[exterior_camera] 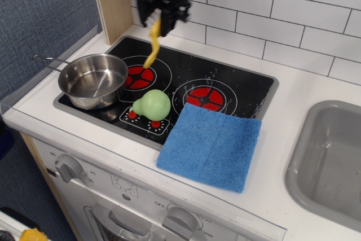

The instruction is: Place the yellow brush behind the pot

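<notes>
My gripper (157, 20) is shut on the head of the yellow brush (153, 45) and holds it in the air above the back left of the stove. The brush's handle hangs down towards the left burner. The shiny steel pot (93, 80) stands on the front left of the stove, its thin handle pointing left. The brush is behind and to the right of the pot, well above it. The bristles are between the fingers.
A pale green pear-shaped toy (152, 105) lies on the stove's front edge, right of the pot. A blue cloth (211, 146) lies on the counter by the right burner. A wooden post (113, 4) stands at the back left. A sink (330, 159) is at the right.
</notes>
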### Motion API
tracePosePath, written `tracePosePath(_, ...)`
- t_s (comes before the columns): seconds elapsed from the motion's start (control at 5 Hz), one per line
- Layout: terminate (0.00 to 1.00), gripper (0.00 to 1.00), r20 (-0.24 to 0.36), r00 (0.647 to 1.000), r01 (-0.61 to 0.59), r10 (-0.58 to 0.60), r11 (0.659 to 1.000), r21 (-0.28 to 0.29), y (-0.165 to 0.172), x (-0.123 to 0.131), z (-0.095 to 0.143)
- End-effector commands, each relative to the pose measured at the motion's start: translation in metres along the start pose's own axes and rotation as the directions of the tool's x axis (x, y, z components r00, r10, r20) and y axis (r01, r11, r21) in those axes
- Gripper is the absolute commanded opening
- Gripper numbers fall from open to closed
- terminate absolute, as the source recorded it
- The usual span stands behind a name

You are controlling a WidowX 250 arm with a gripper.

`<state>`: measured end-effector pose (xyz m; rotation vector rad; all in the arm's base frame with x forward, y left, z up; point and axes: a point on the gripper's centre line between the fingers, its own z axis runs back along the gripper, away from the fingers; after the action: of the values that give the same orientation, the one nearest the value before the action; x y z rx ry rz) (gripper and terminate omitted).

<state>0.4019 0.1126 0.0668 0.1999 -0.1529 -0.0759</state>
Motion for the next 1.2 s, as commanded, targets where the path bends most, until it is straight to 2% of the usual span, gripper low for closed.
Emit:
tracePosePath(0.0, 0.0, 0.0, 0.031, 0.999, -0.044, 0.044, 0.999, 0.006, 0.042, 0.004, -0.002)
tracePosePath(0.2, 0.0, 1.0, 0.028, 0.999, -0.027, 0.028, 1.0, -0.014, 0.039, 0.003, -0.006)
tracePosePath(0.4, 0.0, 1.0, 0.039, 0.999, -0.029, 0.03, 0.999, -0.015, 0.036, 0.001, 0.003)
tracePosePath(0.6, 0.0, 1.0, 0.098, 0.993, -0.062, 0.068, 0.996, -0.061, 0.037, -0.006, 0.035)
tracePosePath(0.8, 0.0, 1.0, 0.126, 0.989, -0.065, 0.084, 0.986, -0.153, 0.031, -0.015, 0.05)
tracePosePath(1.0, 0.0, 1.0, 0.082, 0.995, -0.047, 0.061, 0.984, -0.171, 0.022, -0.022, 0.044)
